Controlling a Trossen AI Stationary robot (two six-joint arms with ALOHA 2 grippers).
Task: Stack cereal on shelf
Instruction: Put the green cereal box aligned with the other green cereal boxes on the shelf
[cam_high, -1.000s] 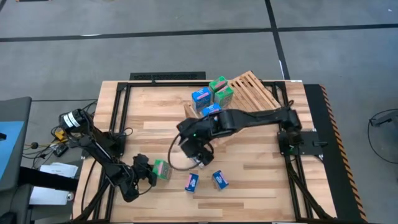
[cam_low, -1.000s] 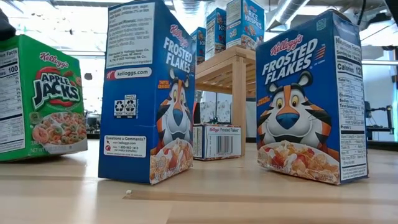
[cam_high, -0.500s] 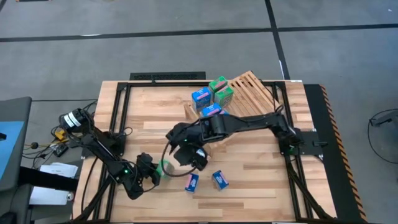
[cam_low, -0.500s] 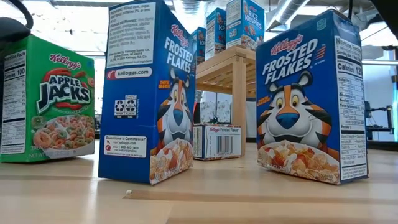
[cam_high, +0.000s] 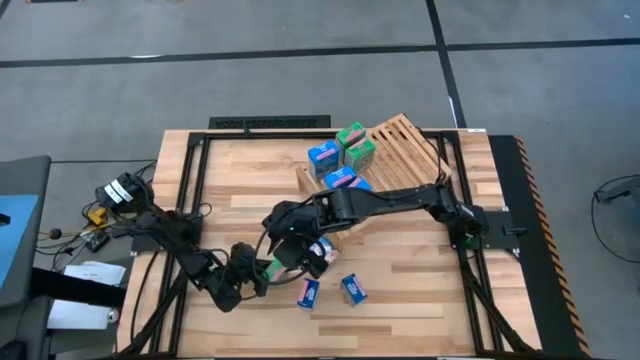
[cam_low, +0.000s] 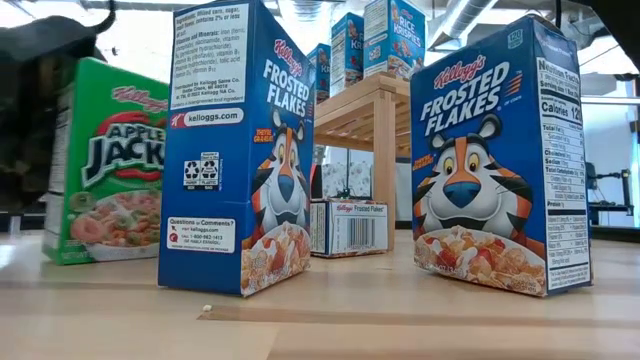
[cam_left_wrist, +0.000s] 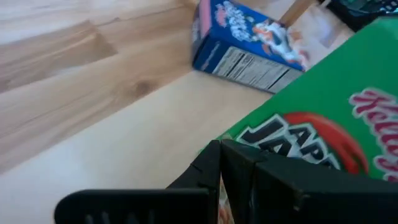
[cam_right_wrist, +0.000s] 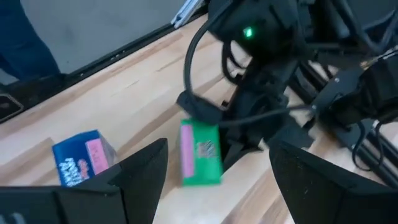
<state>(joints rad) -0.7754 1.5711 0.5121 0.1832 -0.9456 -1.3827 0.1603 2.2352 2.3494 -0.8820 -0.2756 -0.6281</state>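
Reaching in from the shelf side, our right gripper (cam_high: 300, 255) hangs with fingers spread wide over the green cereal box (cam_right_wrist: 201, 153), which stands on the tabletop (cam_high: 420, 280) near the front edge, well apart from the shelf (cam_high: 405, 145). Our left gripper (cam_high: 250, 275) sits with its fingers closed together and pressed against that box's printed face (cam_left_wrist: 323, 134), not around it; it seems to be steadying or nudging the box. We judge the step in hand to be the pick-up of this box. To do it well, we should centre the spread fingers across the box's narrow sides before lowering, and hold the left gripper firm so the box cannot tip. Two blue boxes (cam_high: 308, 292) stand just beside it, so we should descend straight and avoid brushing them. Other boxes (cam_high: 345, 150) already rest at the shelf.
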